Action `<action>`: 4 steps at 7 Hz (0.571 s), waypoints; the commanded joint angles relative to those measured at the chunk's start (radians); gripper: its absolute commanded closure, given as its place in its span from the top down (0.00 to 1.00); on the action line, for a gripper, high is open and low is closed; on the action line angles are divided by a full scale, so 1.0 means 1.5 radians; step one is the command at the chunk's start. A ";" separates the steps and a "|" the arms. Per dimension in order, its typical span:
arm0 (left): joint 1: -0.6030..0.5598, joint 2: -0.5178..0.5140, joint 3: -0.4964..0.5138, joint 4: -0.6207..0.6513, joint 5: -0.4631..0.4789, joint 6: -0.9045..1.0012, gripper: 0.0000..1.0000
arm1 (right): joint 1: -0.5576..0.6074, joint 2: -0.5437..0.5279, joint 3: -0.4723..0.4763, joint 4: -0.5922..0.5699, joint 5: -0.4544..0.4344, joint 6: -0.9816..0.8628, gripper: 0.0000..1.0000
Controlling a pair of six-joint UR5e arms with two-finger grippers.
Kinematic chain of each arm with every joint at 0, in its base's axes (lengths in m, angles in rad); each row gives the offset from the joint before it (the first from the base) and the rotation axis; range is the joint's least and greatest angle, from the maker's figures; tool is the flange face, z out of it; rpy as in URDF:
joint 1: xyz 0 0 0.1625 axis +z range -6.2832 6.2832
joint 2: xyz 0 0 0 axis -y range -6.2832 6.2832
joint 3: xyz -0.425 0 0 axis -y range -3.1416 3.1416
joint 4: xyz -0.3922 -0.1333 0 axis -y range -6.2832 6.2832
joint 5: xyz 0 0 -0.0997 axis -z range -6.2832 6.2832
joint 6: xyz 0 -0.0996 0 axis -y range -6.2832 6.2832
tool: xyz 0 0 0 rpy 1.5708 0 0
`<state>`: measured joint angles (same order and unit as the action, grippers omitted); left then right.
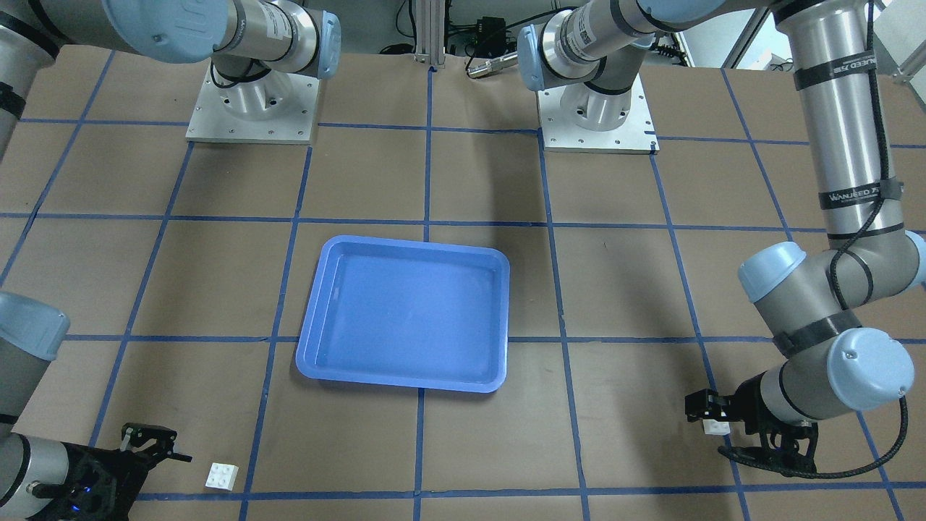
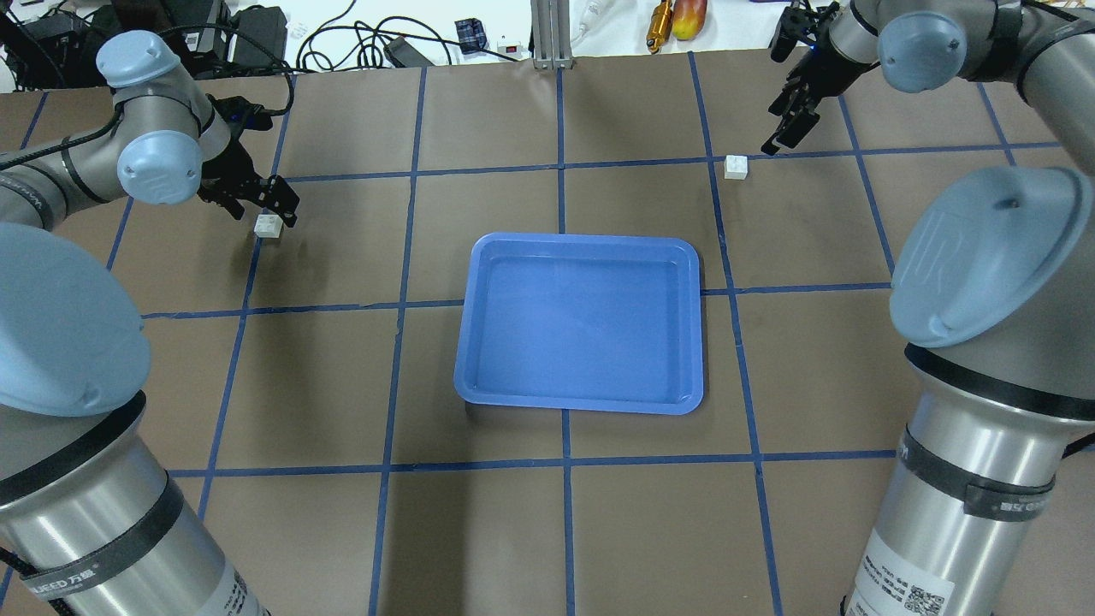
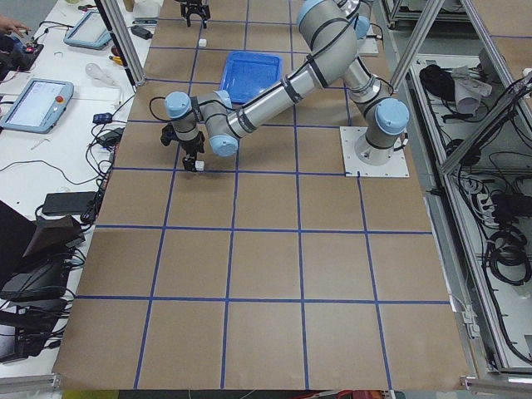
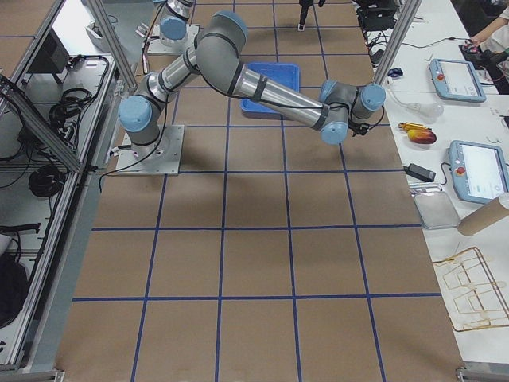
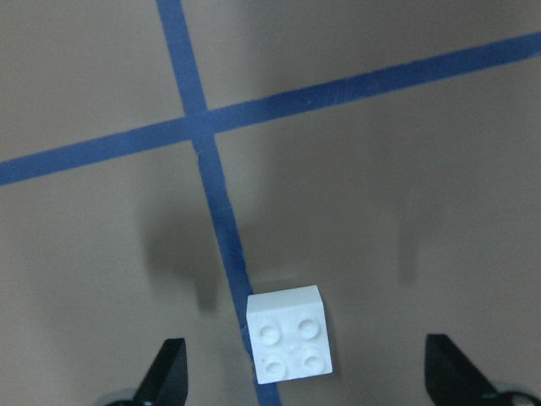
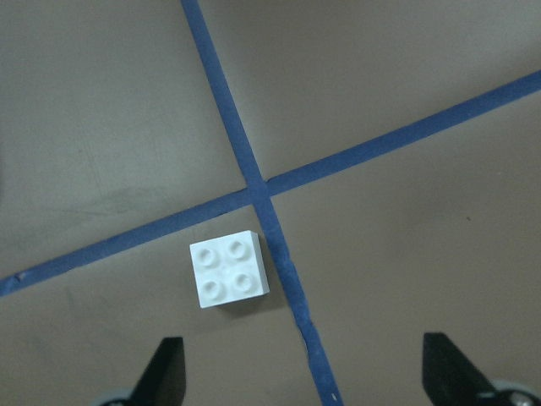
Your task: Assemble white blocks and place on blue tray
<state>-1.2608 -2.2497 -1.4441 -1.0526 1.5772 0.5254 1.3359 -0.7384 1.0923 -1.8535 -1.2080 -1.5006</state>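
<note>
Holds left gripper (image 2: 261,205) spread wide just over white block (image 5: 290,334), studs up on tape line, far left; holds right gripper (image 6: 308,372) equally spread off to the side of second white block (image 6: 229,269), far right; blue tray (image 2: 584,242) central, well apart from both

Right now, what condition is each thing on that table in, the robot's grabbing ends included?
blue tray: empty, flat on the table
left white block: loose on the table, studs up
right white block: loose on the table, studs up
left end effector: open, straddling its block
right end effector: open, holding nothing
</note>
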 commanded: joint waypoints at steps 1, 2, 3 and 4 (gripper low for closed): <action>0.010 -0.011 0.001 -0.001 0.001 -0.003 0.90 | -0.017 0.004 0.055 -0.039 0.055 -0.072 0.99; 0.010 -0.012 0.002 -0.001 0.001 -0.005 0.74 | -0.019 0.002 0.082 -0.041 0.059 -0.076 0.99; 0.010 -0.013 0.005 -0.001 0.002 -0.006 0.47 | -0.019 0.000 0.092 -0.042 0.077 -0.075 0.98; 0.010 -0.014 0.007 -0.001 0.001 -0.007 0.09 | -0.018 0.002 0.095 -0.043 0.105 -0.068 0.98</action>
<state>-1.2462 -2.2681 -1.4372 -1.0538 1.5792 0.5177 1.3086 -0.7356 1.2189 -1.9139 -1.0950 -1.6082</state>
